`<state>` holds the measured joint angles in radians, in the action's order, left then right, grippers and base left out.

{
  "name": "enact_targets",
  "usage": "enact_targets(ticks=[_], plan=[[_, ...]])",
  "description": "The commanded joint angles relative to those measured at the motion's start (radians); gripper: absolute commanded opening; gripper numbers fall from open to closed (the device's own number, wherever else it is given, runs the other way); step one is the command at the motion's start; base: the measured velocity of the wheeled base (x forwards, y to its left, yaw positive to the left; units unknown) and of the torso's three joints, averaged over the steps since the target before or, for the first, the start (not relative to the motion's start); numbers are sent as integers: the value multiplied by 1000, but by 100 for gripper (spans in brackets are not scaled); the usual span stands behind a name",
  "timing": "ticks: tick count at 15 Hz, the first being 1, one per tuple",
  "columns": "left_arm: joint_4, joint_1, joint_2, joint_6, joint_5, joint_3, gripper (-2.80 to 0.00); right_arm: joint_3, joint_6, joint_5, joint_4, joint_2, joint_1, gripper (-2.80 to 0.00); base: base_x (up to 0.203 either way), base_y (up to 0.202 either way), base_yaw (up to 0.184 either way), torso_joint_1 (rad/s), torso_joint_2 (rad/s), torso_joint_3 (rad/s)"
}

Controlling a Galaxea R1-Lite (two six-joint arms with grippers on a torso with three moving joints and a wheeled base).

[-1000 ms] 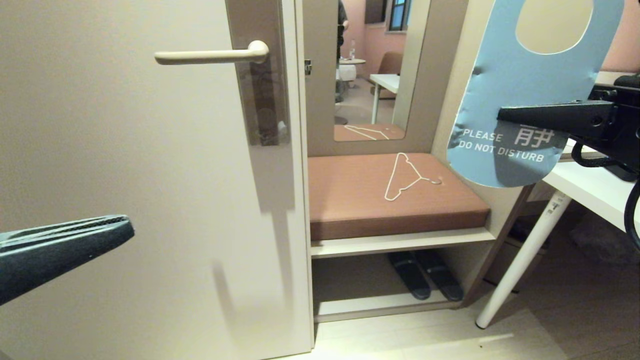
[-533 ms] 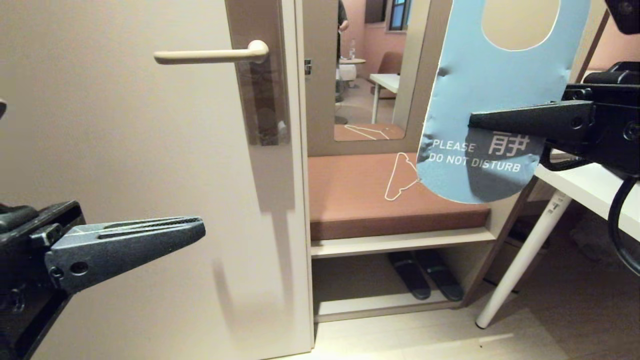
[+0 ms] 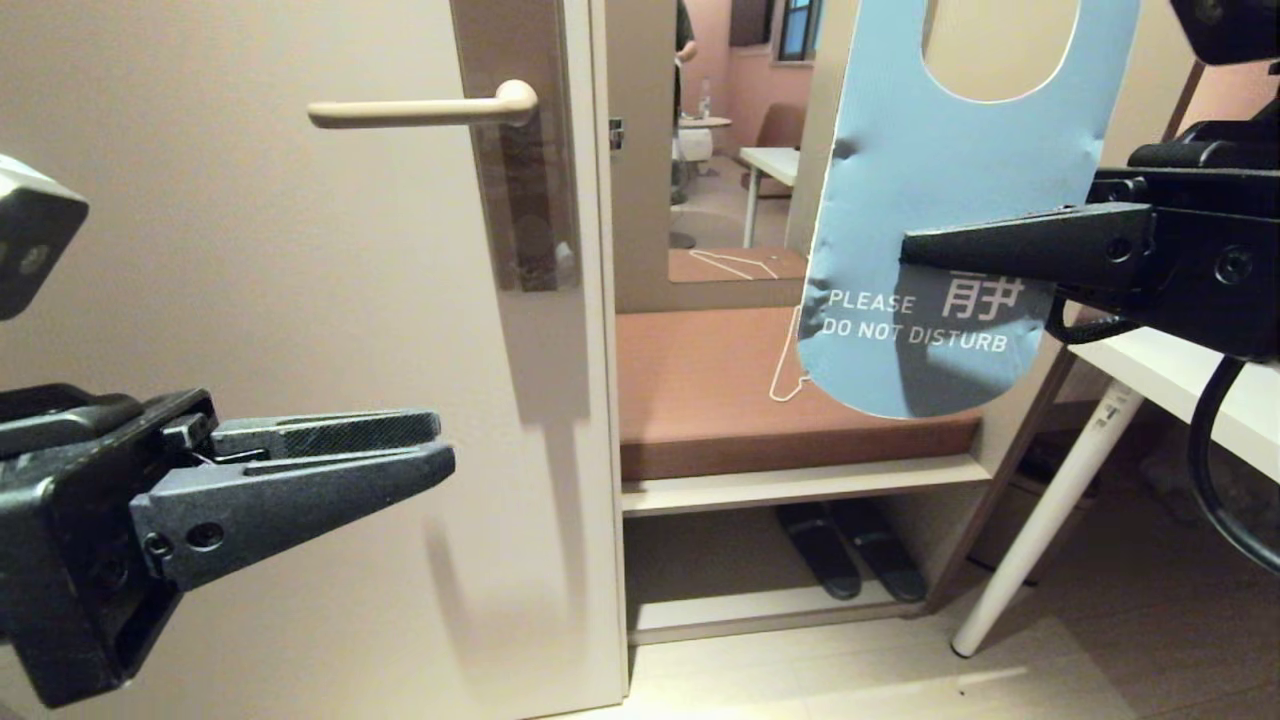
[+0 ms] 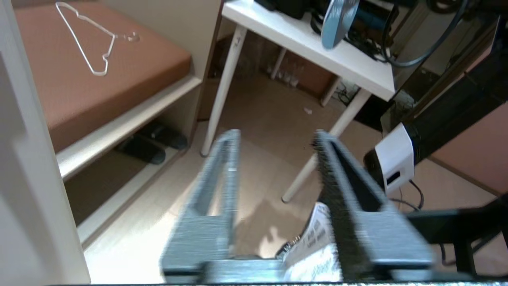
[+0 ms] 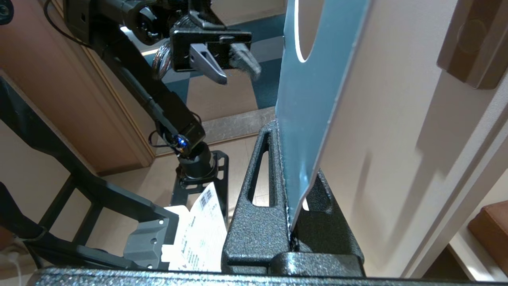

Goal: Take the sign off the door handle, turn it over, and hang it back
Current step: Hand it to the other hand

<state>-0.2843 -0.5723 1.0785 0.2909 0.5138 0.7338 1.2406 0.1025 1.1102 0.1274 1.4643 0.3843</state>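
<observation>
Right claw (image 3: 915,250) clamped tight on the sign (image 3: 940,210), pinching its lower half from the right side of the head view; sign upright, hole end up, blue-grey face with white "PLEASE DO NOT DISTURB" toward the head camera. In the right wrist view the card (image 5: 313,119) stands edge-on between the two fingers, pressed flat by both. Sign is off the door handle (image 3: 420,110) and well apart from it, held in the air in front of the brown cushioned bench (image 3: 720,400) (partly covering the white wire hanger (image 3: 785,385) lying there).

Door handle is bare, a cream lever pointing left from its brown-grey plate (image 3: 520,200) on the door (image 3: 250,300).

Left claw (image 3: 435,455) low on the left in the head view, in front of the door, below the handle, tips pointing right toward the sign; fingers parted with a clear gap and nothing between them (left wrist view shows floor through the gap (image 4: 274,139)).

Dark slippers (image 3: 850,550) sit under the bench; a white worktop (image 3: 1180,380) with a slanted white leg stands at the right
</observation>
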Motion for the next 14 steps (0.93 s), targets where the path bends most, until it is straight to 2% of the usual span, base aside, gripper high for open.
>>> enact_targets(ticks=[1,6,8,11,14], plan=[[-20,0,29,2,4,8,0,2,0,8,1,4,2,-280,0,0,0,0,0,0],[-171,0,118,3,68,17,0,17,6,13,1,11,34,-280,0,0,0,0,0,0],[-187,-8,135,4,84,19,0,19,14,13,1,13,55,-280,0,0,0,0,0,0],[-187,-8,145,3,144,19,0,22,15,13,1,17,86,-280,0,0,0,0,0,0],[-219,-19,182,2,149,37,0,53,18,13,1,35,114,-280,0,0,0,0,0,0]])
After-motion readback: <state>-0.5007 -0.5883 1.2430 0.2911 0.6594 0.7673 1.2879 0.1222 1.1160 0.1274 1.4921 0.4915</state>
